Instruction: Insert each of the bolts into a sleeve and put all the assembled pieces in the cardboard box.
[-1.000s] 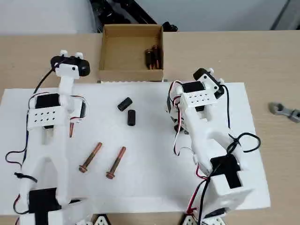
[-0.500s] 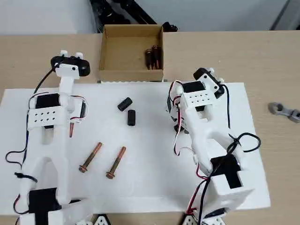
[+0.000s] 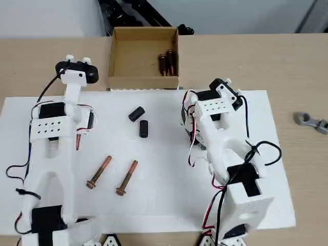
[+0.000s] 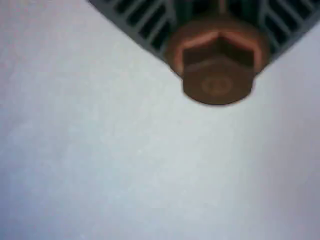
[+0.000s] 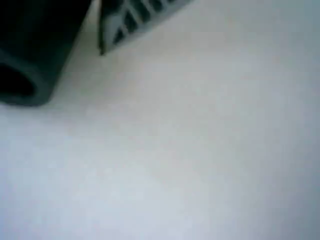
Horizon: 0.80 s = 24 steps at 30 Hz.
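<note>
My left gripper (image 3: pixel 78 134) hangs low over the left side of the white mat (image 3: pixel 169 205), shut on a copper bolt (image 3: pixel 78 142). In the left wrist view the bolt's hex head (image 4: pixel 217 75) sticks out below the ribbed pads (image 4: pixel 140 20). My right gripper (image 3: pixel 192 134) sits under its arm at the mat's right, with a black sleeve (image 5: pixel 35 50) beside a ribbed pad (image 5: pixel 135 17). Two loose bolts (image 3: pixel 99 171) (image 3: pixel 126 177) lie mid-mat. Two black sleeves (image 3: pixel 136 114) (image 3: pixel 144 128) lie above them. The cardboard box (image 3: pixel 119 51) holds assembled pieces (image 3: pixel 167 62).
The box stands at the mat's far edge, between the two arms. A metal wrench (image 3: pixel 310 121) lies on the wooden table at the far right. Cables hang off both arms.
The right arm has shifted slightly left and swung its wrist a little. The left arm and the loose parts have not moved.
</note>
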Each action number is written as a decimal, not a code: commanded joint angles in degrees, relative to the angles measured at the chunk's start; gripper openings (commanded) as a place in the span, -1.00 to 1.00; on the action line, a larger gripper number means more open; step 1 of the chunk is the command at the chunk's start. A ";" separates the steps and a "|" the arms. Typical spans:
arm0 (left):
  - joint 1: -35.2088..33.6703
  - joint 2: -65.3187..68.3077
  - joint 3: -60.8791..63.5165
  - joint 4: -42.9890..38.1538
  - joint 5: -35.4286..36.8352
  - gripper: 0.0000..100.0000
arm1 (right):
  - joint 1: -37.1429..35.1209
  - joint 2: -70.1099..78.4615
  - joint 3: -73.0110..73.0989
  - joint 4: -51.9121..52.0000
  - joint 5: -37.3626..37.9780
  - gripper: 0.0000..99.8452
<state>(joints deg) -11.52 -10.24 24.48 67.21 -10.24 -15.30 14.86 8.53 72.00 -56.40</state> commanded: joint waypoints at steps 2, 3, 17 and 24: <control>0.26 -3.25 -0.22 -0.88 -0.44 -0.99 | 0.22 0.22 -1.49 -0.40 -0.09 -0.63; 0.26 -3.25 -0.22 -0.88 -0.44 -0.99 | 0.22 0.22 -1.49 -0.40 -0.09 -0.63; 0.35 -3.25 -0.22 -0.88 -0.44 -0.99 | 0.31 0.57 -1.49 -0.40 0.00 -0.97; 0.53 -3.25 -0.48 -0.97 -0.44 -0.99 | 0.31 0.40 -1.49 -0.31 0.09 -0.99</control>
<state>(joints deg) -11.52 -10.24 24.48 67.21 -10.24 -14.68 15.47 8.88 72.35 -56.40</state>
